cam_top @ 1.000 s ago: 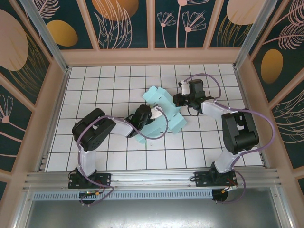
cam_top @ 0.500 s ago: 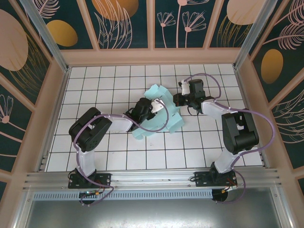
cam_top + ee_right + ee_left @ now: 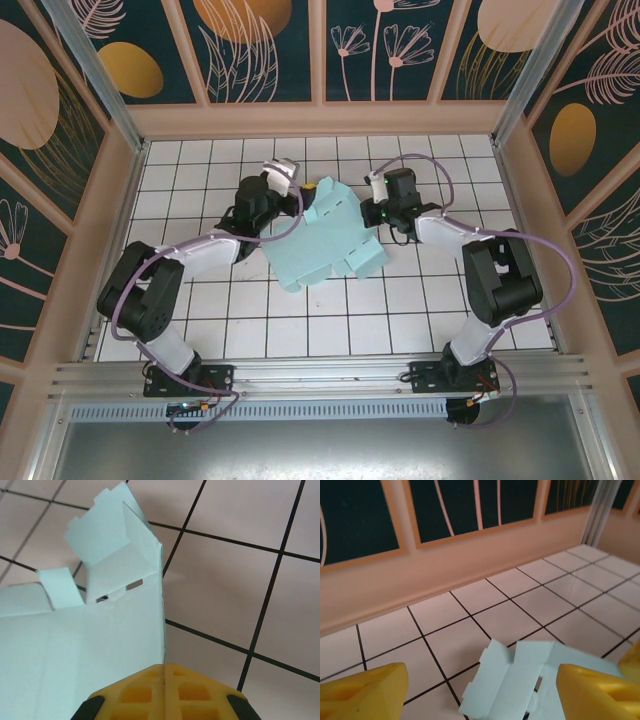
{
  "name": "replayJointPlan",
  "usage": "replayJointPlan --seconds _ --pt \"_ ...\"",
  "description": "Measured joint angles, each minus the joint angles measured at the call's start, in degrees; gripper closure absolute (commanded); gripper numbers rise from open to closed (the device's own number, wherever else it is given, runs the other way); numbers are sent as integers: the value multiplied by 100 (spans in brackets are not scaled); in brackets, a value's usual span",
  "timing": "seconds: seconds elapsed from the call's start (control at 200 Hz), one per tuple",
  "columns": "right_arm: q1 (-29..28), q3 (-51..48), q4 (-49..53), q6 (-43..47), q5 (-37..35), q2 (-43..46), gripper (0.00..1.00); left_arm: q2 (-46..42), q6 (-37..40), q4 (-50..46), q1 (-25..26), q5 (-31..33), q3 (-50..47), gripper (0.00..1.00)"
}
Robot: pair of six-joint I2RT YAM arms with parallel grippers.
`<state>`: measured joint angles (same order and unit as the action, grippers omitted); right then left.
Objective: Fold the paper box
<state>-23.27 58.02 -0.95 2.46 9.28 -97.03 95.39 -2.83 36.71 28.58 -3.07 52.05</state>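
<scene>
1. The white tiled table [image 3: 200,310], ruled with black grid lines, is enclosed by peach-framed walls [image 3: 320,118] set with dark panels painted with plants
2. The left arm [image 3: 165,280] is stretched from its base toward the far middle of the table. The right arm [image 3: 500,275] is folded back from the right side toward the centre. A purple cable is looped along each
3. The paper box [image 3: 325,240] is placed near the middle of the table, between the two grippers, as a pale aqua, partly folded cut-out. A broad panel is turned toward the top camera, and smaller flaps are seen at its far end and its near right corner. In the right wrist view the paper box [image 3: 75,645] is shown with a notched side flap raised along a crease. In the left wrist view its flaps [image 3: 512,677] are seen low over the tiles
4. The left gripper [image 3: 283,170] is held at the far left corner of the card. In its own view the left gripper [image 3: 480,692] is seen with its yellow fingers [image 3: 362,692] spread wide and the flaps between them. Whether the card is touched cannot be told
5. The right gripper [image 3: 377,188] is set at the far right edge of the card. In the right wrist view the right gripper [image 3: 164,672] is seen with its yellow fingers [image 3: 135,692] pressed together, and the card's edge is pinched in the seam between them
</scene>
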Motion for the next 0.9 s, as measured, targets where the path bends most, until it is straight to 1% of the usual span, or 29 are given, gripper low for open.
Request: replayJointPlan --seconds 0.1,0.17,0.26,0.35,0.616,0.766,0.896 --pt "-212 0 39 203 -459 0 100 4 -514 -7 -264 -116 -28 8" --pt "-341 0 37 352 -787 0 100 22 -831 -7 -442 -168 -33 4" --pt "-490 0 33 555 -1143 0 100 68 -1156 -9 -625 -203 -33 4" --pt "-682 -9 15 811 -1528 2 100 136 -1338 -35 -704 -201 -33 3" --pt "-1344 -179 -199 1587 -2535 149 100 654 -1652 -378 -962 -378 155 2" --pt "-1569 -197 -352 1963 -2990 177 100 901 -1770 -597 -1108 -507 286 2" --pt "-1720 -297 -557 2273 -3392 186 100 1005 -1808 -658 -1113 -597 446 2"
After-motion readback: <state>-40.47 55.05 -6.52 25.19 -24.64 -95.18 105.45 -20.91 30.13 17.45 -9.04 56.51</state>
